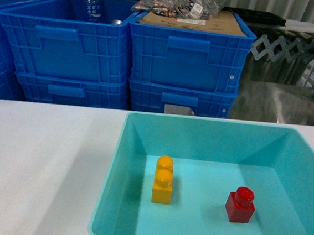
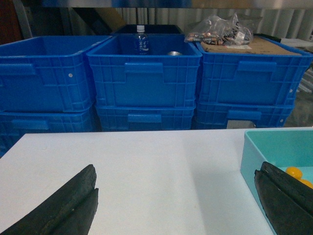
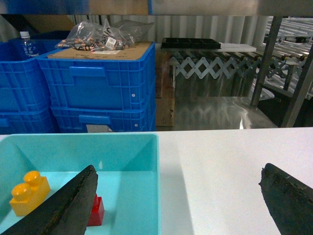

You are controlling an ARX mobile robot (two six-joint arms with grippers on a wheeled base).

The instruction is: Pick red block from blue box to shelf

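Observation:
The red block (image 1: 240, 205) stands upright on the floor of the blue box (image 1: 217, 126), towards its right side. In the right wrist view the red block (image 3: 97, 211) shows partly behind my right gripper's left fingertip (image 3: 73, 200). My right gripper (image 3: 178, 196) is open and empty, straddling the blue box's right wall (image 3: 157, 186), with its midpoint over white tabletop. My left gripper (image 2: 176, 196) is open and empty over the table, left of the blue box (image 2: 274, 147). Steel posts of the shelf (image 3: 265, 58) rise behind the table. Neither gripper shows in the head view.
A yellow-orange two-stud brick (image 1: 163, 179) stands left of the red block in the tray. Stacked dark blue crates (image 1: 184, 64) line the far side of the white table (image 1: 42, 156), holding a bottle (image 1: 91, 5) and bagged parts (image 1: 179, 3) on cardboard.

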